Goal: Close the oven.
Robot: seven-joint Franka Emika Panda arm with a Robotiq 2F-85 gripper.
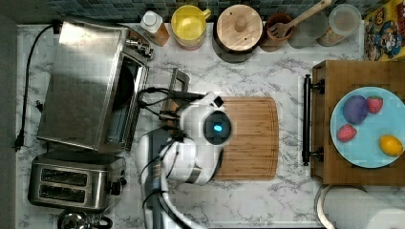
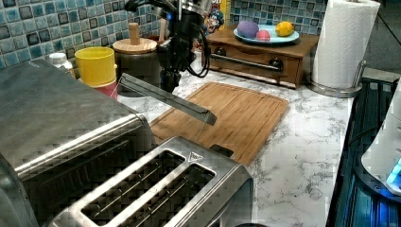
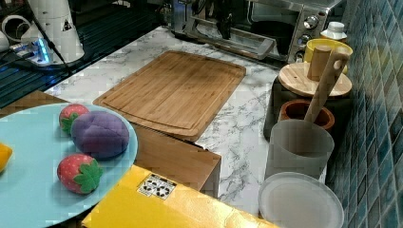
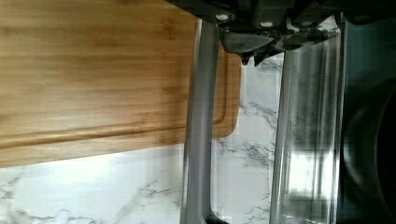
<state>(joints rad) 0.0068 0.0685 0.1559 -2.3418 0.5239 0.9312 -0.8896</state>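
Wrist view puts my gripper (image 4: 254, 53) at the door's handle (image 4: 200, 140), though I cannot tell its grasp; the one oven (image 1: 88, 83) sits at the counter's (image 1: 267, 200) back corner beside one toaster (image 1: 74, 181), door (image 2: 165, 97) hanging half-open; a glancing push could slip off the bar and drop it.

oven (image 1: 81, 81): 1 | two-slot toaster (image 1: 71, 183): 1 | cutting board (image 1: 250, 138): 1 | blue plate (image 1: 346, 152): 1 | strawberries (image 1: 346, 132): 2 | lemon (image 1: 391, 145): 1 | purple fruit (image 1: 355, 109): 1 | paper towel roll (image 2: 341, 42): 1 | yellow cup (image 1: 189, 25): 1 | wooden spoon (image 1: 298, 18): 1
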